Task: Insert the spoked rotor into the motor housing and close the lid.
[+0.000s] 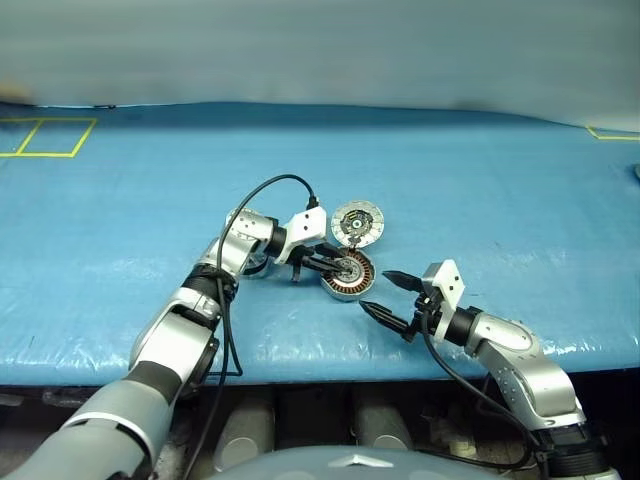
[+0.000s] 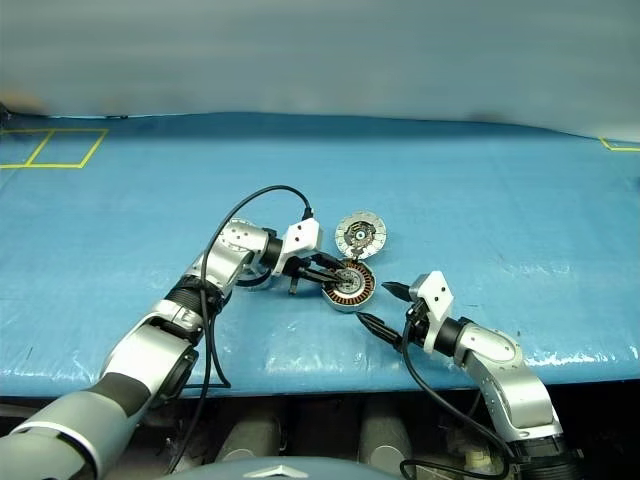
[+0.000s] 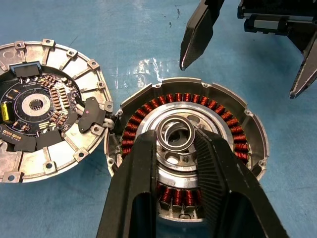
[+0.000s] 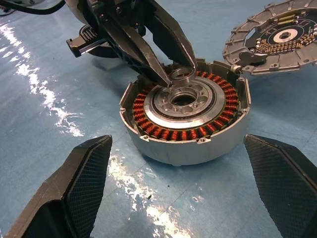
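Nearest the lens: right gripper (image 1: pixel 374 290), spread wide but not fully, nothing held, one ribbed black finger (image 4: pixel 74 188) on each side of the motor housing (image 4: pixel 188 144) and well clear of its wall.

Underneath everything: blue table cover (image 1: pixel 500 200), glossy and wrinkled, marked at the far left corner with yellow tape squares (image 1: pixel 50 137) that run off the frame edge.

At mid-table: motor housing, lying flat with its open face up, copper-brown windings ringed around a silver-grey centre plate drilled with holes. Near rim and part of the windings hidden behind the left fingers in the left wrist view.

Just beside the housing, rim touching or nearly touching its rim: lid (image 3: pixel 49 104), lying with the inner face up, showing a dark round circuit board, rows of tiny components, a yellow part at one edge. Print on the board too small to read. One side of the lid cut off in both wrist views.

Over the housing's centre: left gripper (image 3: pixel 176 139), closed to a narrow gap, pinching the spoked rotor (image 3: pixel 176 121).

Spoked rotor: seen as a small shiny silver ring, held just above the centre hole, not seated. Spokes hard to make out; lower edge hidden between the fingertips.

Looping off the left wrist: black cable (image 1: pixel 270 185).
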`<action>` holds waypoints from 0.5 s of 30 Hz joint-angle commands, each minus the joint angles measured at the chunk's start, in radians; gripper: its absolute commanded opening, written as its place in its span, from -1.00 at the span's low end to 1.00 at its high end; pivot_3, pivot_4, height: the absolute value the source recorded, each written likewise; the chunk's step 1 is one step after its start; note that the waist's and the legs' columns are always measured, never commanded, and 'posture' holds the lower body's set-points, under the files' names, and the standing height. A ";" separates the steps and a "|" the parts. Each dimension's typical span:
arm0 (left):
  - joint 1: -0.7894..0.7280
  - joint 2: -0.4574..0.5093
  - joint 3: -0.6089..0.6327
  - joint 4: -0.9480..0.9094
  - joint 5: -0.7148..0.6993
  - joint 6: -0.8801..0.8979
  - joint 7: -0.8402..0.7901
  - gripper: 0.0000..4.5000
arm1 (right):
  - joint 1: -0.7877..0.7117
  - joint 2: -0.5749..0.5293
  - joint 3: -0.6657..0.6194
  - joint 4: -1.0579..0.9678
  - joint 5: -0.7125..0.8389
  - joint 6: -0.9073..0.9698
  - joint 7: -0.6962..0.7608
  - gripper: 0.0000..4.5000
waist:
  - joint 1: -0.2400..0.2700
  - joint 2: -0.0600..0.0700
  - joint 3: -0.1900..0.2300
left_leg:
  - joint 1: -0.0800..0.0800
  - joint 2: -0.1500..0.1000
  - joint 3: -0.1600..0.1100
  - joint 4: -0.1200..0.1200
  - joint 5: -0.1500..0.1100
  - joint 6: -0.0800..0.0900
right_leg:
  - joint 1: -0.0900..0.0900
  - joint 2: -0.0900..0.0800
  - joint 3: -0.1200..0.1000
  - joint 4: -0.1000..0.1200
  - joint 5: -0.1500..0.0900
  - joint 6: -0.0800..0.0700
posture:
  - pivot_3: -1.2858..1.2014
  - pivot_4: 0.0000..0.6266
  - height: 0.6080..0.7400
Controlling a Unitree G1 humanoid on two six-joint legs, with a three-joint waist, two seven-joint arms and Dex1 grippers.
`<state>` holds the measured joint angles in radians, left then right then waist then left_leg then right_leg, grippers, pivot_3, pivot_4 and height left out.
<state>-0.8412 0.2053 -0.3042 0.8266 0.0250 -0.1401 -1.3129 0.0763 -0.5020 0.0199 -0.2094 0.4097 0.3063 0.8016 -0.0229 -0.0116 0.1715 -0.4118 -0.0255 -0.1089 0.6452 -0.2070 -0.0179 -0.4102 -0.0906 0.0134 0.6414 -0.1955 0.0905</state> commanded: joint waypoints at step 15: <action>-0.026 -0.006 -0.001 0.019 0.007 -0.019 -0.018 -0.65 | -0.006 0.018 -0.012 -0.020 -0.019 -0.033 -0.027 1.00 | 0.000 0.000 0.000 | 0.000 0.000 0.000 0.000 0.000 0.000 | 0.000 0.000 0.000 0.000 0.000 0.000 | 0.03 -0.52 1.00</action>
<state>-0.8519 0.1999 -0.3063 0.8530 0.0363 -0.1438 -1.3223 0.0799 -0.4847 0.0200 -0.2091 0.3895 0.2928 0.7768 -0.0232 -0.0116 0.1716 -0.4118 -0.0255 -0.1089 0.6452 -0.2070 -0.0179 -0.4103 -0.0906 0.0134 0.6414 -0.1955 0.0905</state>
